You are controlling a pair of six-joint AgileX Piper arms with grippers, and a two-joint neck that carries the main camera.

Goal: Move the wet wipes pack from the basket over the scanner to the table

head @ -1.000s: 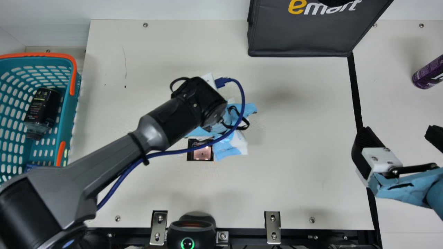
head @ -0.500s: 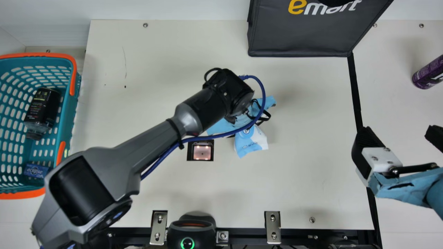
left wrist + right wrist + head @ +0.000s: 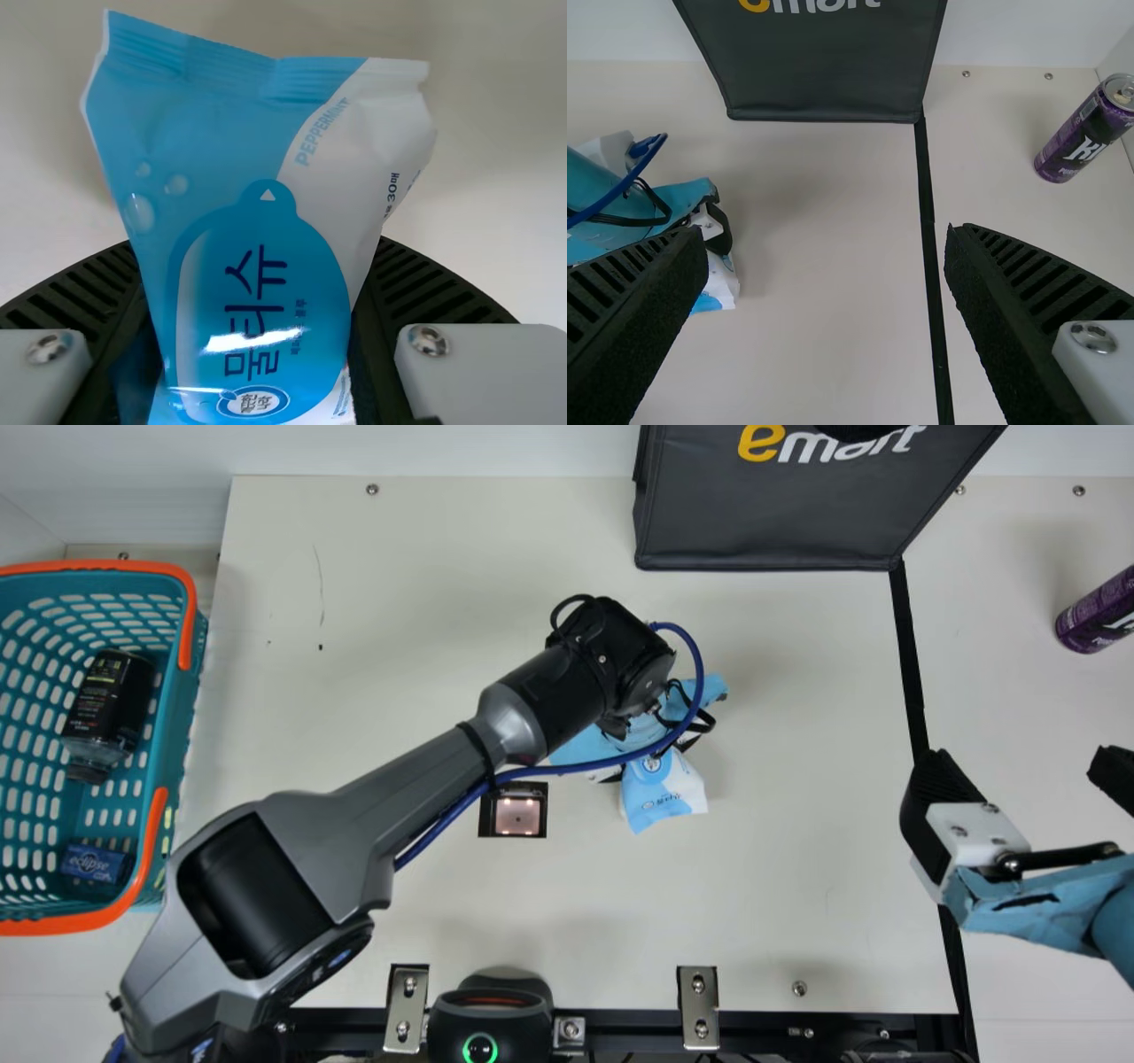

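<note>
The counter (image 3: 797, 868) is spanned by the left arm (image 3: 368, 815), which is stretched past the far side of the scanner (image 3: 518, 816). If the blue cable (image 3: 576, 768) slung along that arm were snagged on the pack, the placement could be dragged askew. The black bag (image 3: 771, 514) is set well beyond the scanner, to its right, and the basket (image 3: 180, 717) well to its left. The right gripper (image 3: 826, 232) is held well to the scanner's right, its fingers spread apart with nothing between them; should it be brought in needlessly, the two arms might be made to collide. The left gripper (image 3: 257, 248), just right of the scanner and slightly beyond it, is clamped on the wet wipes pack (image 3: 257, 301). The pack appears to have been carried clear of the scanner, so lowering and release seem due. Its height above the counter cannot be told: if it is let go too high, a drop and topple may be caused; if it is pressed too low, the soft wrapper may be crumpled. Being smooth, it might also be slipped askew between the fingers.
</note>
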